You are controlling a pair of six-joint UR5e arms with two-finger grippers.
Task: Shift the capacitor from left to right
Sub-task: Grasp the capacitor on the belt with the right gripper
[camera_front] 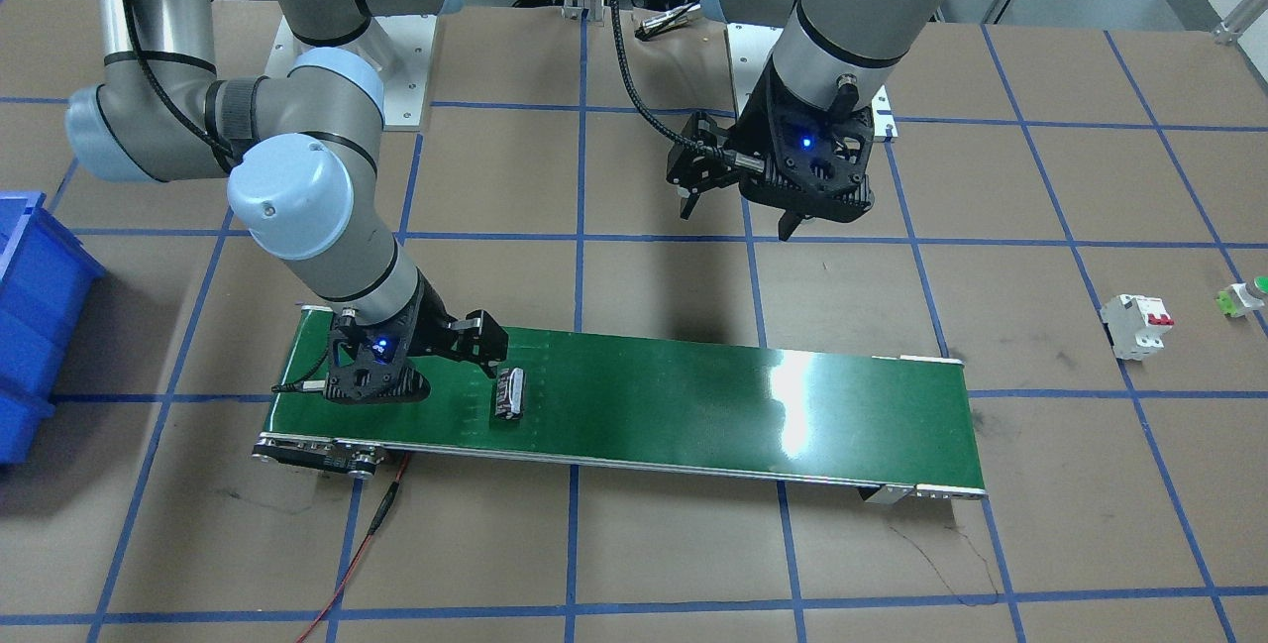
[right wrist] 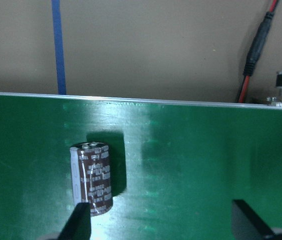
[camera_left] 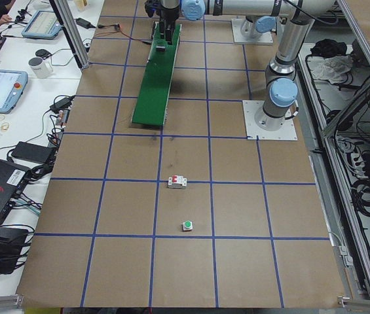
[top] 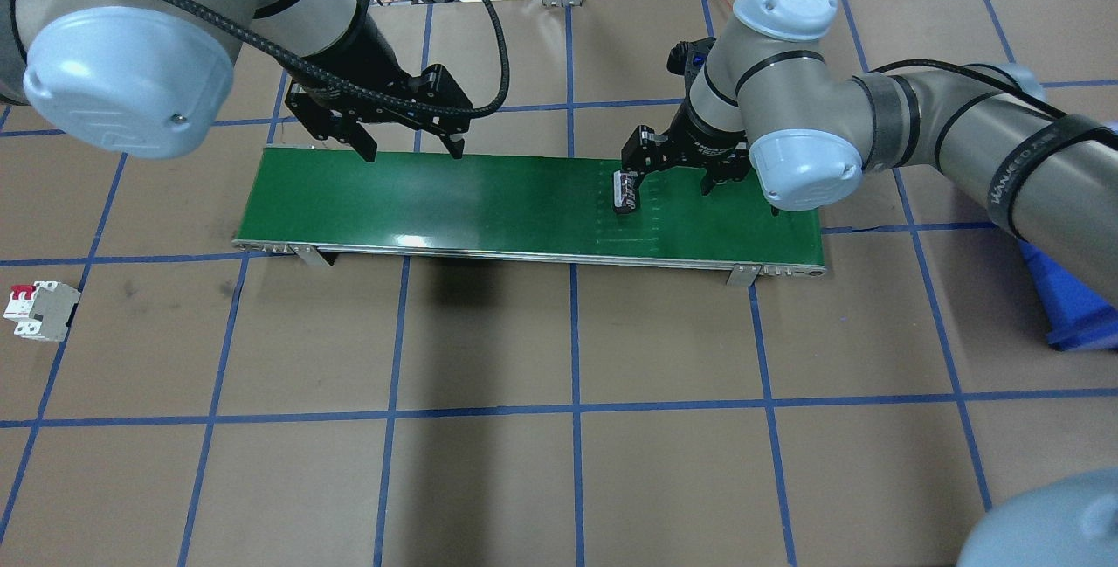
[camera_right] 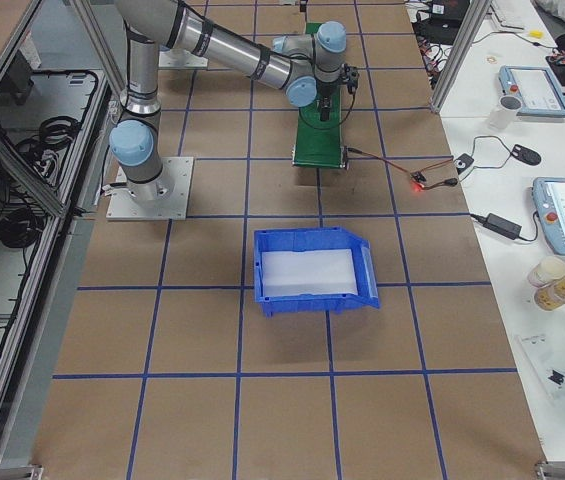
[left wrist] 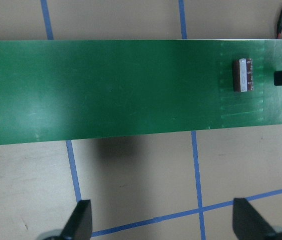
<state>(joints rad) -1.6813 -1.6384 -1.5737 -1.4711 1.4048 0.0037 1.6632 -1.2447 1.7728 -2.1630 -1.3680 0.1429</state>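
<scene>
The capacitor [camera_front: 509, 393], a stubby dark cylinder with silvery markings, lies on its side on the green conveyor belt [camera_front: 693, 395], towards the belt's right-arm end. It also shows in the overhead view [top: 624, 191], the left wrist view [left wrist: 244, 75] and the right wrist view [right wrist: 93, 177]. My right gripper [top: 671, 187] is open low over the belt; one fingertip [right wrist: 78, 222] is right beside the capacitor, and nothing is held. My left gripper [top: 410, 149] is open and empty, raised over the far edge of the belt's other end.
A white breaker with red switches [camera_front: 1136, 324] and a small white-and-green push button [camera_front: 1243, 296] stand on the table beyond the belt's left-arm end. A blue bin [camera_front: 30, 316] sits past the right-arm end. A red wire [camera_front: 367, 534] runs from the belt's motor end.
</scene>
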